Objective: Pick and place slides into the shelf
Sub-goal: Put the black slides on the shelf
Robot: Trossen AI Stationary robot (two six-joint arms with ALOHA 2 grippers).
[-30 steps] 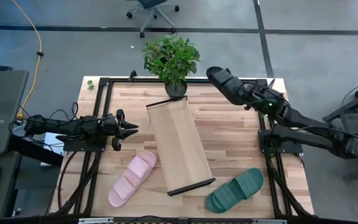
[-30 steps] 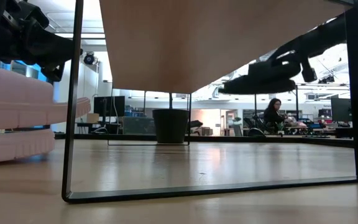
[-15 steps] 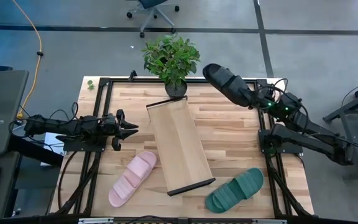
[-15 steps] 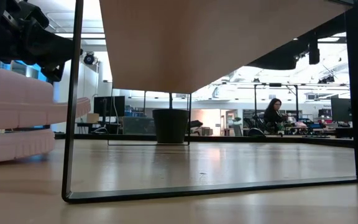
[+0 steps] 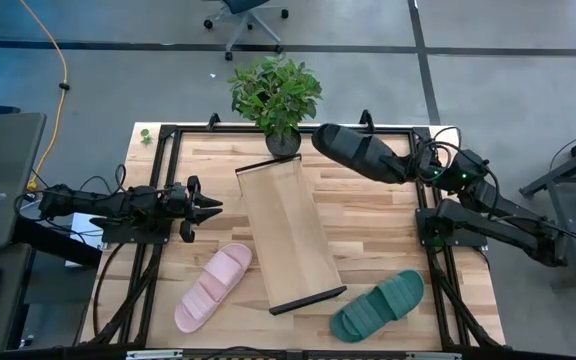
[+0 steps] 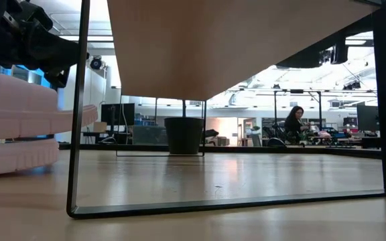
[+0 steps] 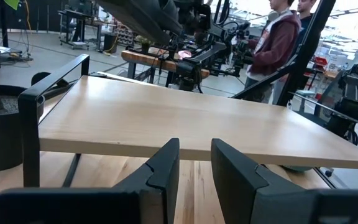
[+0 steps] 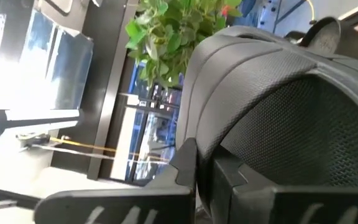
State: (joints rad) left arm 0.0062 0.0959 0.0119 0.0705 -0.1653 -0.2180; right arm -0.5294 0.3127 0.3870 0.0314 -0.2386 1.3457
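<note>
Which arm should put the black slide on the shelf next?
Right. Its hand already grips the black slide, lifted over the table's far side near the shelf. The left hand hovers empty, fingers slightly apart, beside the shelf above the pink slide.

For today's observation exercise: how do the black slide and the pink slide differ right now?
The black slide is held up by the right gripper near the plant; the pink slide lies on the table, left of the shelf. One is dark, the other pale. Neither is on the shelf.
</note>
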